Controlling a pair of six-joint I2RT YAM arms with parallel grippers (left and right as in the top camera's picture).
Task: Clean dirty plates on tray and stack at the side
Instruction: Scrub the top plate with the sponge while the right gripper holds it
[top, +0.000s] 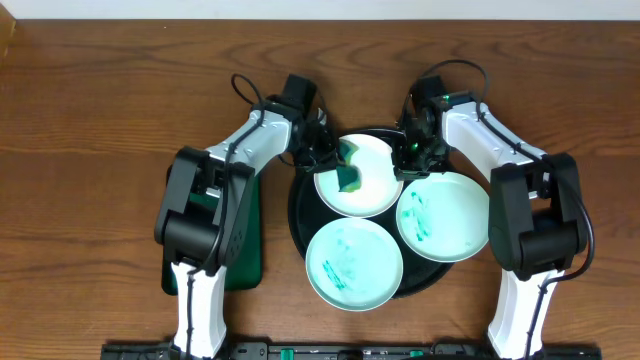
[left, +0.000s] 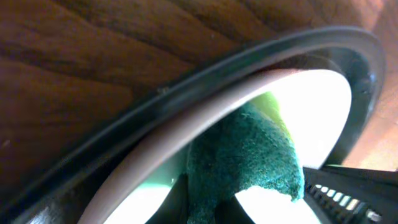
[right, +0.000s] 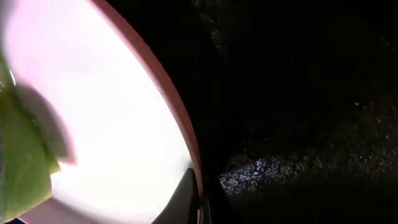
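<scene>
Three white plates sit on a round black tray (top: 300, 232). The far plate (top: 372, 200) looks mostly clean; the front plate (top: 353, 264) and the right plate (top: 450, 215) carry green smears. My left gripper (top: 335, 160) is shut on a green sponge (top: 351, 176) and presses it on the far plate; the left wrist view shows the sponge (left: 249, 155) on the plate's surface (left: 311, 106) inside the tray rim (left: 186, 87). My right gripper (top: 412, 148) is shut on the far plate's right rim (right: 180, 124).
A dark green mat (top: 245, 240) lies on the wooden table (top: 100, 120) left of the tray, partly under my left arm. Both arms reach in from the near edge and meet over the tray's far side.
</scene>
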